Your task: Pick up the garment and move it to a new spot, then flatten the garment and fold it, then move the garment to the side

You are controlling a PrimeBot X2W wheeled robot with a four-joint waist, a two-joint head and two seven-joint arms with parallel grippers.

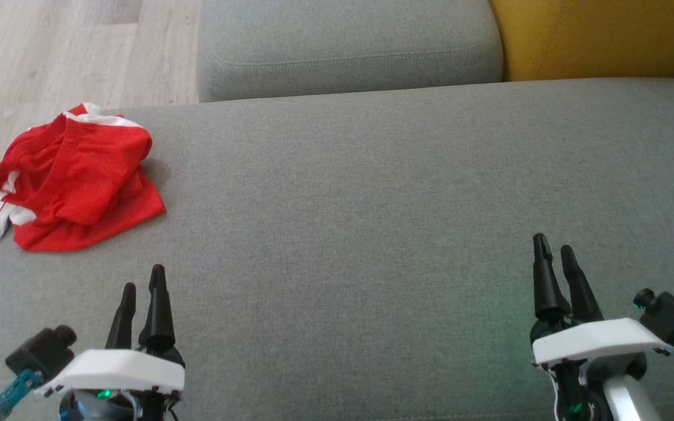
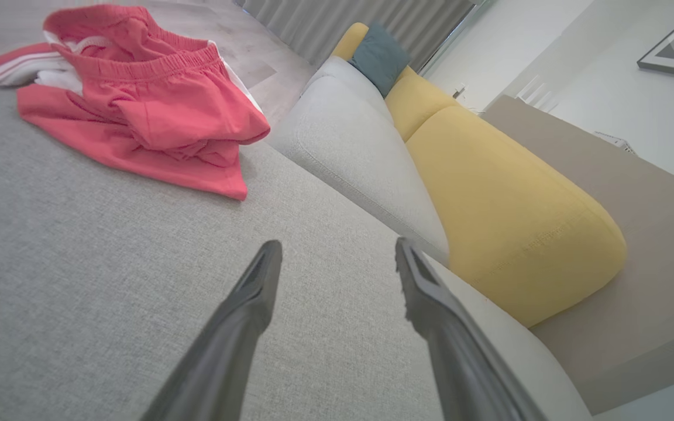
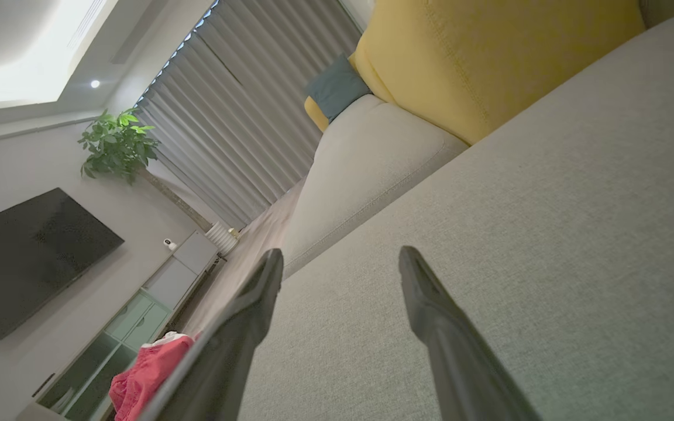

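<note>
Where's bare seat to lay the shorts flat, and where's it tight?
Bare: the wide middle of the gray seat, bordered by the red shorts at left, the far gray cushion and yellow cushion beyond, the left hand and right hand nearest. Crowded: the far-left corner, where the shorts sit at the edge.
</note>
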